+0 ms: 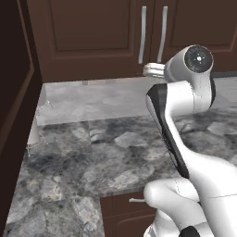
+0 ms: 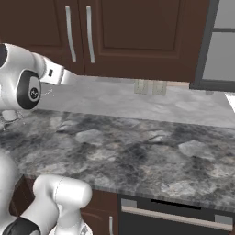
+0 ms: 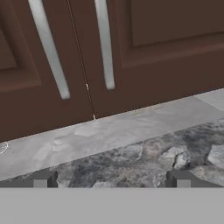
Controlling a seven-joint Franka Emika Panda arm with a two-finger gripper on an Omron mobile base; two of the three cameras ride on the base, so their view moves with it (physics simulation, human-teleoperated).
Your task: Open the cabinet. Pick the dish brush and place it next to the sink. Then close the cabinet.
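The cabinet (image 3: 144,57) fills the top of the hand view. Both its dark brown doors are shut, with the left bar handle (image 3: 49,50) and the right bar handle (image 3: 104,43) side by side. My gripper (image 3: 111,180) is open, its fingertips far apart and nothing between them. It hovers high over the marble counter (image 3: 144,162), short of the doors. The same cabinet (image 1: 92,37) shows above the arm's white wrist (image 1: 155,69), just under the handles (image 1: 142,34). The dish brush is out of view. Of the sink, I see nothing.
A dark tall panel (image 1: 14,115) stands close on the left. Wall outlets (image 2: 149,86) sit on the backsplash. A black dishwasher front (image 2: 174,215) and a brown drawer (image 1: 132,203) lie below the counter edge. A dark-framed grey panel (image 2: 220,46) is at upper right.
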